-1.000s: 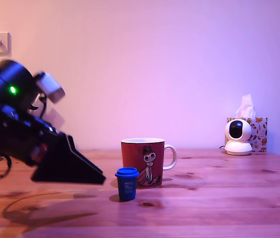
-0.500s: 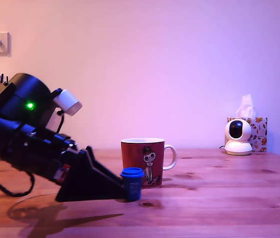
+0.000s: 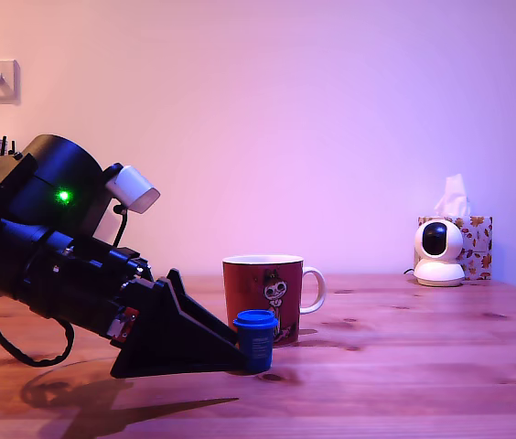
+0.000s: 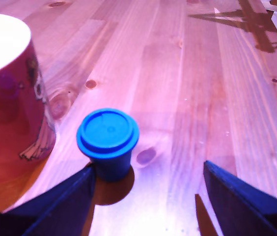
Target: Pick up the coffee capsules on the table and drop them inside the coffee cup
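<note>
Against one claw [image 4: 146,189] finger (upright): capsule [image 4: 108,140]

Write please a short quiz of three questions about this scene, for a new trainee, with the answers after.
1. True or false: the pincer is open.
2. The blue capsule is: A) inside the mug, B) upright on the table, beside the mug, C) lifted in the air.
3. In the exterior view, which things stand far on the right of the table?

Key:
1. True; the fingers are wide apart, one against the capsule.
2. B; it stands close to the red mug.
3. A white camera and a tissue box.
</note>
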You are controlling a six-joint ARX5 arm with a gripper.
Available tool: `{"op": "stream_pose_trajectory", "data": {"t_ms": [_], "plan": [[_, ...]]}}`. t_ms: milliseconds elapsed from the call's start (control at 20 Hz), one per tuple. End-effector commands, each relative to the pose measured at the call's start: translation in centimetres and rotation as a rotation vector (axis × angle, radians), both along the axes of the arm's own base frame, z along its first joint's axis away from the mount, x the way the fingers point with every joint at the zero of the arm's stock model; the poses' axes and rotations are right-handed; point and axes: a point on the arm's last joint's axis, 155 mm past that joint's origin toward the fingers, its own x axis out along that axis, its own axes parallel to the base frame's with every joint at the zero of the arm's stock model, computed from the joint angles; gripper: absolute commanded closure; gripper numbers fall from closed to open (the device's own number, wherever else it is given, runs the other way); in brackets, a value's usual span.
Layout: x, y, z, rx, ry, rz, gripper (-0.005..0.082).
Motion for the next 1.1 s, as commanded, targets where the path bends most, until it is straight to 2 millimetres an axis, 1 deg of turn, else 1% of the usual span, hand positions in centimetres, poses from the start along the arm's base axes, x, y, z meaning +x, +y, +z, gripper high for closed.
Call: {"op": "stream_pose_trajectory", "data": {"t_ms": [0, 850, 1050], "plan": [[-0.17, -0.07, -0.6, 0.004, 0.011, -0.003, 0.0133], [-0.64, 0.2, -1.23, 0.024, 0.052, -0.001, 0.0133], [-0.47, 0.33, -1.44, 0.036, 0.05, 0.01, 0.0133]]}}
